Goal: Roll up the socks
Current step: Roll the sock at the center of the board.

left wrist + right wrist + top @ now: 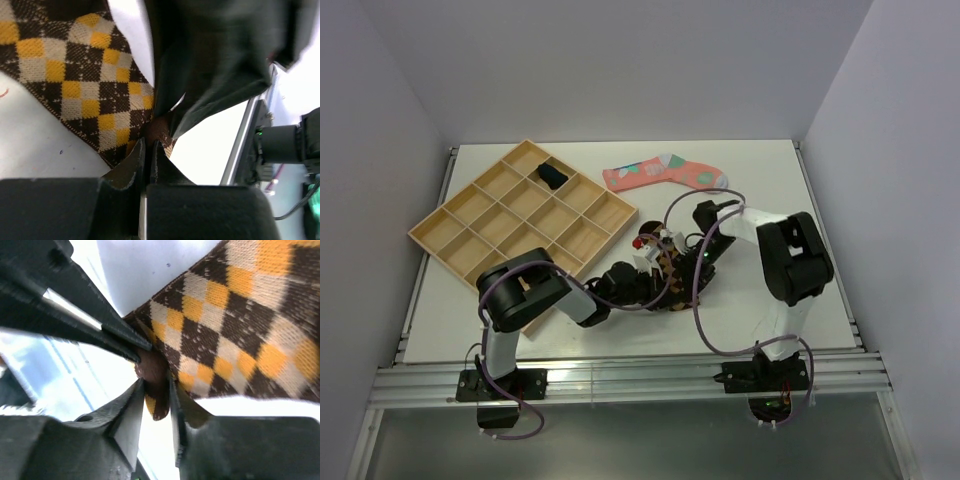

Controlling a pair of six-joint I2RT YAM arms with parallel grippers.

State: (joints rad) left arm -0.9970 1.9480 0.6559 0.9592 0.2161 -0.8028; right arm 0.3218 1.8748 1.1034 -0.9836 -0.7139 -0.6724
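The brown-and-orange diamond sock (672, 272) lies at the table's middle front, between both grippers. My left gripper (148, 144) is shut on the sock's brown tip (159, 131); the patterned fabric (75, 75) spreads up and left. My right gripper (156, 386) is opening around the same brown tip (152, 365), with the diamond fabric (235, 325) running up and right; the left gripper's dark fingers (75, 305) meet it from the upper left. The pink sock (662, 172) lies flat at the back. The navy sock (552, 176) sits in a tray compartment.
A wooden tray (520, 215) with several compartments lies at the left, angled. Both arms (780, 250) crowd the middle front of the white table (770, 170). Cables loop over the sock area. The table's metal rail (245, 135) shows in the left wrist view.
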